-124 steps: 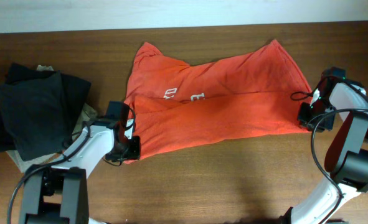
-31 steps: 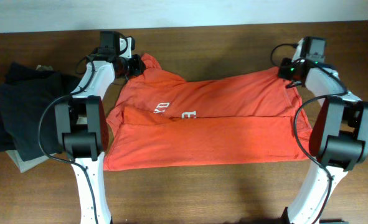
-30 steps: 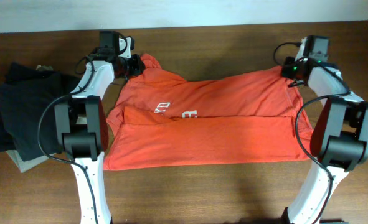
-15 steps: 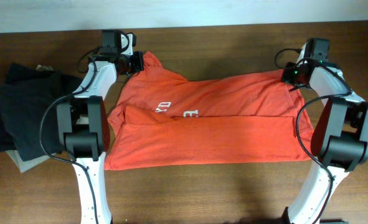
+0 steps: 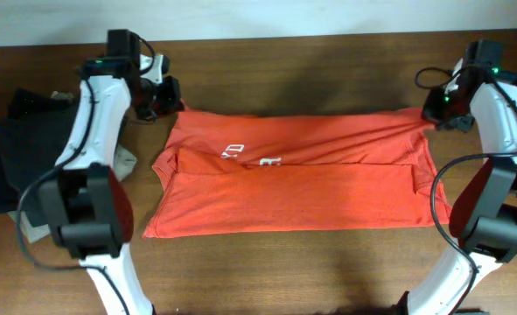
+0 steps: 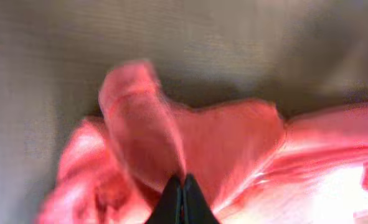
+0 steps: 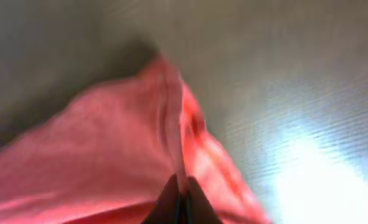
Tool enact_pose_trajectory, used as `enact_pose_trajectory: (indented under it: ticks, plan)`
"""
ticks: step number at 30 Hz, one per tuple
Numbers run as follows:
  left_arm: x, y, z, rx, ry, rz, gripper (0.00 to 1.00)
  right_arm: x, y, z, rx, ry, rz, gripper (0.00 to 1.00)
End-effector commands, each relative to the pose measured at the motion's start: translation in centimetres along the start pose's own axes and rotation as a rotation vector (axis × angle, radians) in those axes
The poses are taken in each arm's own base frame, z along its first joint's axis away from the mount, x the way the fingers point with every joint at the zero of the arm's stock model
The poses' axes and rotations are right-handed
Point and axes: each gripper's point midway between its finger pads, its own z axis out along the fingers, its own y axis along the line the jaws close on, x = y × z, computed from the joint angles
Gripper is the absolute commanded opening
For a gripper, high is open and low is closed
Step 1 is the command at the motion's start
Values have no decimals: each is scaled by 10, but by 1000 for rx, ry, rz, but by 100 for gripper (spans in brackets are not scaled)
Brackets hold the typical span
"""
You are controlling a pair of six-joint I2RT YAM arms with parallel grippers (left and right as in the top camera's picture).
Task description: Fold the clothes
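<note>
Across the brown wooden table [image 5: 284, 271], overhead view: the red-orange short-sleeved fabric T-shirt [image 5: 293, 179] lies spread widthwise at centre. One flap is folded over along a straight crease, and white lettering shows just above that crease.
Far edge, overhead view: it is drawn in a nearly straight line between the two arms, with creases radiating from each held corner.
Left gripper [image 5: 164, 98], overhead view: at the far-left corner of the T-shirt, touching it.
Right gripper [image 5: 433, 112], overhead view: at the far-right corner, touching it.
Bystanders, overhead view: a pile of black and beige folded garments [image 5: 22, 166] sits at the left, apart from the T-shirt.
Left wrist view (blurred): the fingertips [image 6: 182, 188] are pressed together on a bunched lobe of red cloth [image 6: 233, 143].
Right wrist view (blurred): the fingertips [image 7: 180, 188] are closed on a ridge of red cloth [image 7: 109, 137], with the table grain behind.
Handling, judged: the T-shirt looks light, limp and non-fragile. It sags wherever unsupported and can slide on the smooth wood.
Grasp sites, judged: pinch corners or hems through both layers, one per arm. Keep even tension so the edge stays straight, since a shallow pinch may slip free.
</note>
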Motion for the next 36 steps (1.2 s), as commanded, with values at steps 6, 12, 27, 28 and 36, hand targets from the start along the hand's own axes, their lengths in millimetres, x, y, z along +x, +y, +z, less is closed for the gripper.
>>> enact_pose_trajectory:
  ticks: [6,12,27,28,36]
  plan:
    - [85,-4,-39,-23,295,24,0,45,-11,-24,41,165,-11,4]
    - [127,-5,-60,-16,462,73,0,75,-28,-33,135,288,-17,4]
    - [193,24,-48,-180,613,55,0,123,-67,-60,367,495,-15,4]
    - [197,24,-43,-177,622,56,0,125,-67,-60,369,505,-15,4]
    - [216,26,-37,-205,687,72,22,145,-74,-59,399,584,-29,25]
